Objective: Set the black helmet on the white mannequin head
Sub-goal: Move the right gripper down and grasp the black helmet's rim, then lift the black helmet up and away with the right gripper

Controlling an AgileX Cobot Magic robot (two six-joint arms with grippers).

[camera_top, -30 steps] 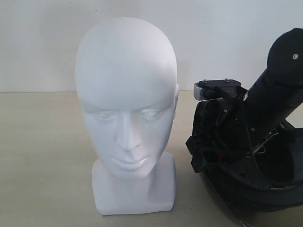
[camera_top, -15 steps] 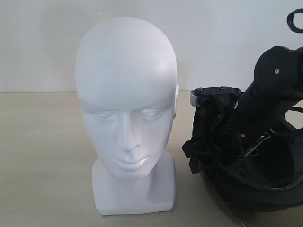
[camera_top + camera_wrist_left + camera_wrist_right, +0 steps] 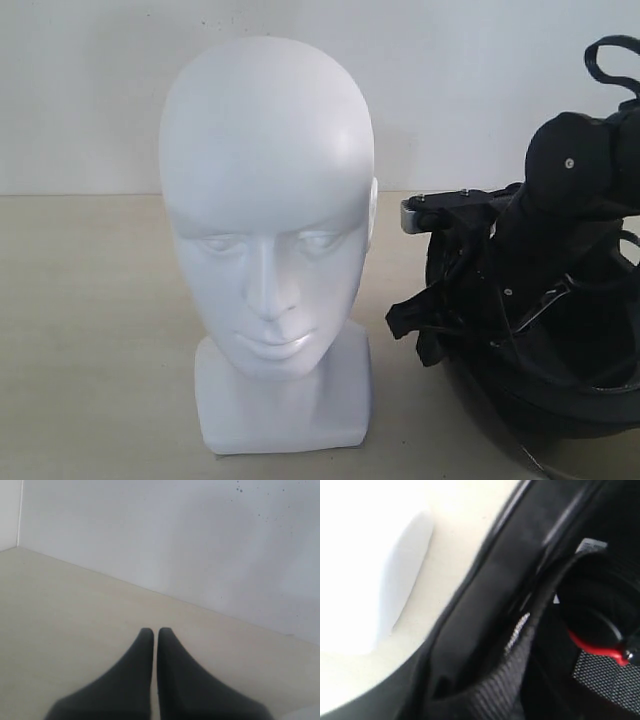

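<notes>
The right arm (image 3: 575,165) has sunk and swung left. The helmet (image 3: 510,415) has shifted right, widening the strip of table (image 3: 90,330) between it and the head (image 3: 265,200). The helmet lies opening upward, right of the head and apart from it, cut off by the right and near edges. The right gripper (image 3: 462,285) reaches in at its rim; its grip is hidden, so I cannot tell. The left gripper (image 3: 155,630) is clenched on nothing. Open table lies left of the head.
</notes>
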